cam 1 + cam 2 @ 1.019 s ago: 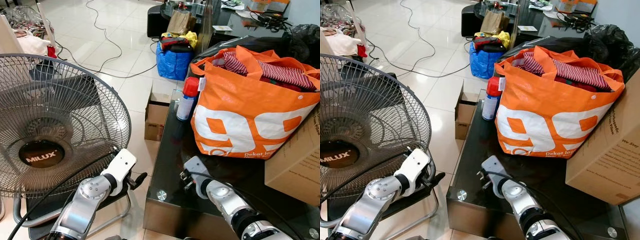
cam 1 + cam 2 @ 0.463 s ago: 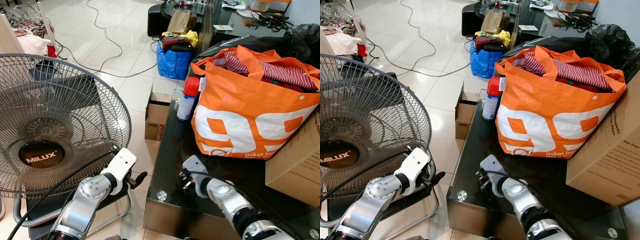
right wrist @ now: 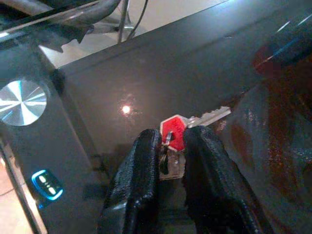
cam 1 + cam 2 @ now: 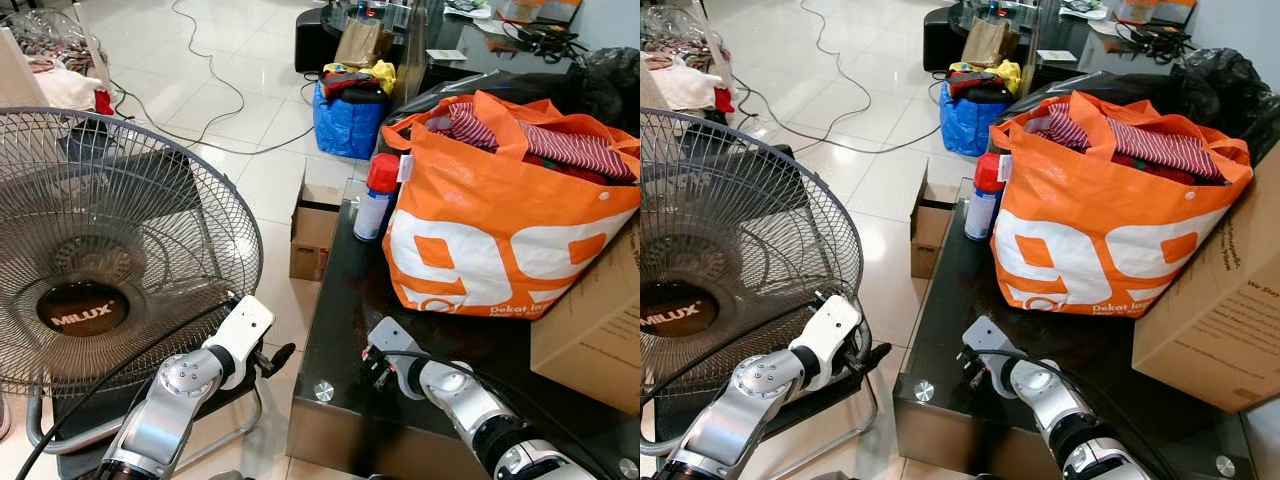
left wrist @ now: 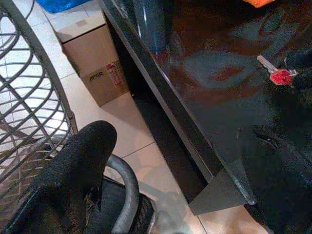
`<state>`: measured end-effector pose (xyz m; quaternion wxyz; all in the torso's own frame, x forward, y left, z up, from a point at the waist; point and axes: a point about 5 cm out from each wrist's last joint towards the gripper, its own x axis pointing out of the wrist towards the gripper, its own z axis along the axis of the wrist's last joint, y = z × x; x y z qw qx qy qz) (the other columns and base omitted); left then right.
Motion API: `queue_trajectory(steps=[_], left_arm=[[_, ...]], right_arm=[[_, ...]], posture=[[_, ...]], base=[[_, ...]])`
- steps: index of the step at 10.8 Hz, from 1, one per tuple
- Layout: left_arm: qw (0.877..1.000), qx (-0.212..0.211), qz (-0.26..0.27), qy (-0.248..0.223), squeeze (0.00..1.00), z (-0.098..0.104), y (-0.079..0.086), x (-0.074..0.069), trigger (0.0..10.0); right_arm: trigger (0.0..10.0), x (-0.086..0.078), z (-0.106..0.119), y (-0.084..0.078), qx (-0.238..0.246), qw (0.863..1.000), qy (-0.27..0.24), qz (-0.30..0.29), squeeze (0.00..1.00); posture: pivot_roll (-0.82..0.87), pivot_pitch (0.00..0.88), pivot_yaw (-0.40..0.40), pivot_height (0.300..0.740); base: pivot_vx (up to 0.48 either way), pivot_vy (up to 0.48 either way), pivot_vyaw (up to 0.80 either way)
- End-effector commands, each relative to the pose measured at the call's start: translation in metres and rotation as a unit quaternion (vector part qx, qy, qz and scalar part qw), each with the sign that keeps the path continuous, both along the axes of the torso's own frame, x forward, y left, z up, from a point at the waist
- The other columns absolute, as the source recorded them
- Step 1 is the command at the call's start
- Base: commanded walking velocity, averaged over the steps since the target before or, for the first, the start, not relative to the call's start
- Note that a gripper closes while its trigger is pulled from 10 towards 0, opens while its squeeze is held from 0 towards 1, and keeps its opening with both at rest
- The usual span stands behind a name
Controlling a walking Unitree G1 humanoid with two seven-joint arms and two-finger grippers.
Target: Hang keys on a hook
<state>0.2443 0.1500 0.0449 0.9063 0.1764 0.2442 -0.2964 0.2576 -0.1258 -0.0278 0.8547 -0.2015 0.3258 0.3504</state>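
A bunch of keys (image 3: 174, 134) with a red-headed key lies on the dark glass table (image 4: 340, 300), near its front left corner. My right gripper (image 3: 171, 161) is low over the table and shut on the bunch, and the red head and silver blade stick out past its fingertips. The eye views show that gripper (image 4: 376, 362) at the tabletop. The red key (image 5: 279, 76) also appears in the left wrist view. My left gripper (image 4: 272, 358) hangs beside the table's front corner, between the table and the fan.
A large standing fan (image 4: 110, 250) fills the left. On the table stand an orange bag of clothes (image 4: 500, 230), a red-capped spray can (image 4: 375, 195) and a cardboard box (image 4: 590, 330). A small carton (image 4: 312, 230), a blue bag (image 4: 350, 120) and cables lie on the floor.
My right gripper has shifted slightly toward the table's front edge, staying low on the glass. The left arm has barely moved.
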Motion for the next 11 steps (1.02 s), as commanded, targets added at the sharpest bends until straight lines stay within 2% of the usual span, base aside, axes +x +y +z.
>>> queue_trajectory(steps=[1,3,4,5,6,7,9,10,11], left_arm=[[1.000,-0.002,-0.003,-0.001,0.00,0.0013,-0.0025,0.0020,10.0],[1.000,-0.003,-0.002,-0.001,0.00,0.0012,-0.0031,0.0022,10.0],[1.000,-0.003,-0.002,-0.001,0.00,0.0013,-0.0035,0.0024,10.0],[1.000,-0.003,-0.002,-0.001,0.00,0.0013,-0.0035,0.0024,10.0],[1.000,-0.003,-0.001,-0.001,0.00,0.0012,-0.0031,0.0022,10.0],[1.000,-0.004,-0.001,-0.001,0.00,0.0012,-0.0032,0.0022,10.0],[1.000,-0.003,-0.001,-0.002,0.00,0.0015,-0.0034,0.0028,10.0],[1.000,-0.003,0.000,-0.002,0.00,0.0017,-0.0030,0.0031,10.0],[1.000,-0.003,0.000,-0.002,0.00,0.0016,-0.0025,0.0028,10.0]], right_arm=[[10.0,-0.0036,-0.0034,-0.0069,-0.017,1.000,0.008,0.009,0.00],[10.0,-0.0052,-0.0057,-0.0091,-0.025,1.000,0.011,0.003,0.00],[9.5,-0.0047,-0.0072,-0.0132,-0.041,0.999,0.012,-0.013,0.00],[8.0,-0.0042,-0.0074,-0.0151,-0.045,0.999,0.013,-0.021,0.00],[4.5,-0.0045,-0.0076,-0.0155,-0.043,0.999,0.015,-0.020,0.00],[3.6,-0.0049,-0.0079,-0.0153,-0.042,0.999,0.017,-0.021,0.00],[0.7,-0.0058,-0.0090,-0.0124,-0.030,0.999,0.022,-0.030,0.00],[0.0,-0.0060,-0.0091,-0.0109,-0.025,0.999,0.022,-0.031,0.00],[0.0,-0.0062,-0.0091,-0.0104,-0.023,0.999,0.021,-0.032,0.00]], posture=[[-0.06,0.000,-0.084,0.740],[-0.06,0.000,-0.085,0.740],[-0.06,0.000,-0.085,0.740],[-0.06,0.000,-0.085,0.740],[-0.06,0.000,-0.086,0.740],[-0.06,0.000,-0.086,0.740],[-0.06,0.000,-0.087,0.740],[-0.05,0.000,-0.088,0.740],[-0.05,0.000,-0.087,0.740]], base=[[0.000,0.000,0.00],[0.000,0.000,0.00],[0.000,0.000,0.00],[0.000,0.000,0.00],[0.000,0.000,0.00],[0.000,0.000,0.00],[0.000,0.000,0.00],[0.000,0.000,0.00],[0.000,0.000,0.00]])
